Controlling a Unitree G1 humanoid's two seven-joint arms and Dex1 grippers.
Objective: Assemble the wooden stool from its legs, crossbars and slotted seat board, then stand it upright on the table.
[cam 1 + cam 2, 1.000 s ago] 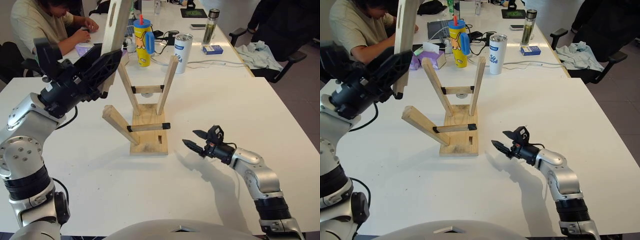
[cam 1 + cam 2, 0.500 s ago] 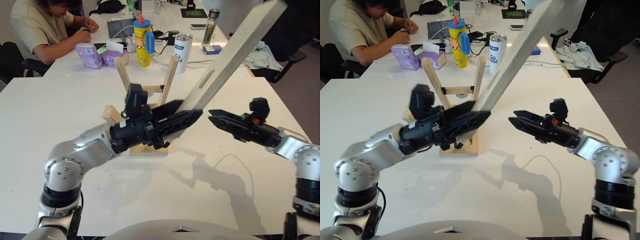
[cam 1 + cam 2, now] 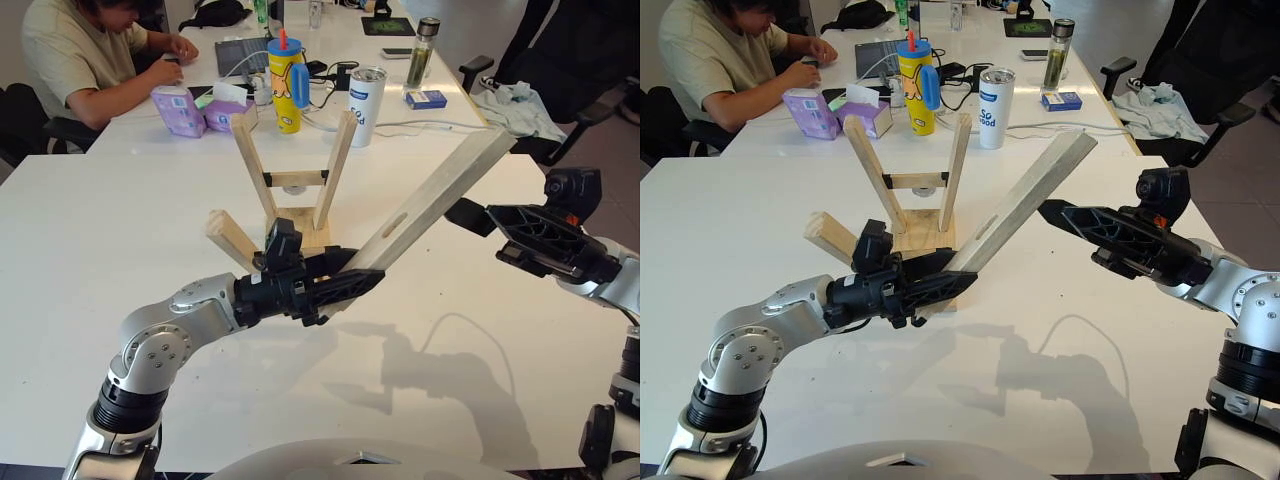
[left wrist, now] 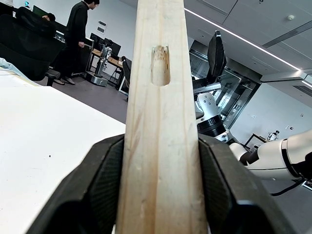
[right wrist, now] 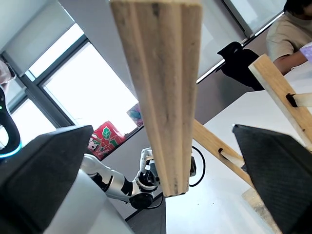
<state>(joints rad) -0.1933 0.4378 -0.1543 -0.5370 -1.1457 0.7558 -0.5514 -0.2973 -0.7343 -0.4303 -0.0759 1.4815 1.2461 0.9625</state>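
Long pale-wood leg (image 3: 440, 195), flat-sided, oval slot mid-length: slants above smooth white table (image 3: 120, 230), lower end clamped in left gripper (image 3: 350, 282). Black right gripper (image 3: 480, 232) spread wide, facing upper end. Inverted part-built stool (image 3: 297, 222) behind.

White desk (image 3: 80, 230) across the foreground, matte and evenly lit, soft shadows toward 6 o'clock. At 12 o'clock, a second white desk (image 3: 455, 108) set close behind, cluttered: yellow-and-blue cup (image 3: 285, 85), white tumbler (image 3: 367, 105), dark bottle (image 3: 422, 50), small blue box (image 3: 425, 98), tissue packs (image 3: 178, 108) toward 11 o'clock, loose cables between. At 2 o'clock, a black office chair (image 3: 598, 112) beside a pale cloth (image 3: 512, 108), grey floor (image 3: 625, 170) below. In the right wrist view, tall bright windows (image 5: 92, 87) in dark frames. In the left wrist view, pale ceiling (image 4: 253, 19) crossed by a long light strip (image 4: 229, 31).
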